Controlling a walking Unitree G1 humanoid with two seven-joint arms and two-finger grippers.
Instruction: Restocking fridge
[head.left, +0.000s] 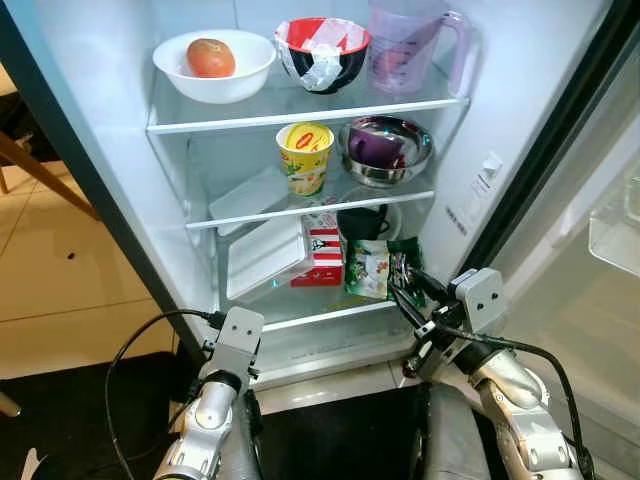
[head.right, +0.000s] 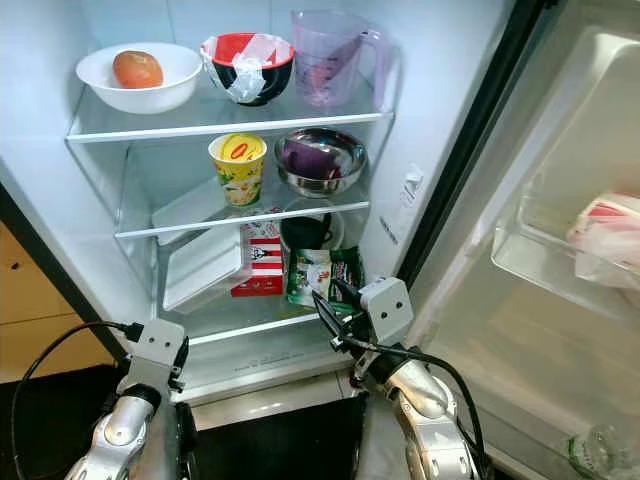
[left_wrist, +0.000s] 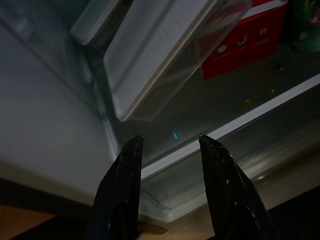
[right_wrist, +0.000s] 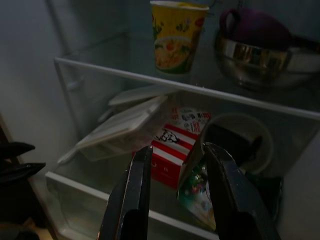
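From my remote station I see the open fridge (head.left: 130, 200), its lowest glass shelf (head.left: 330, 315) my landmark. The right gripper (head.left: 405, 290) hangs at that shelf's front edge, fingers parted with nothing between them, tips just beside the green snack packet (head.left: 375, 268) that stands on the shelf near its front. Behind the packet on the same shelf sits a black mug (head.left: 362, 222) in a white bowl; beside the packet is a red-and-white carton (head.left: 322, 252), and farther along a clear plastic container (head.left: 262, 255) leans tilted. The left gripper (left_wrist: 170, 145) waits below and before the shelf's other end, fingers apart and empty. One shelf up stand a yellow noodle cup (head.left: 304, 155) and a steel bowl (head.left: 386, 150). Two shelves up: a white bowl (head.left: 214, 65) holding an orange fruit, a red-rimmed bowl (head.left: 322, 52) and a clear jug (head.left: 412, 45).
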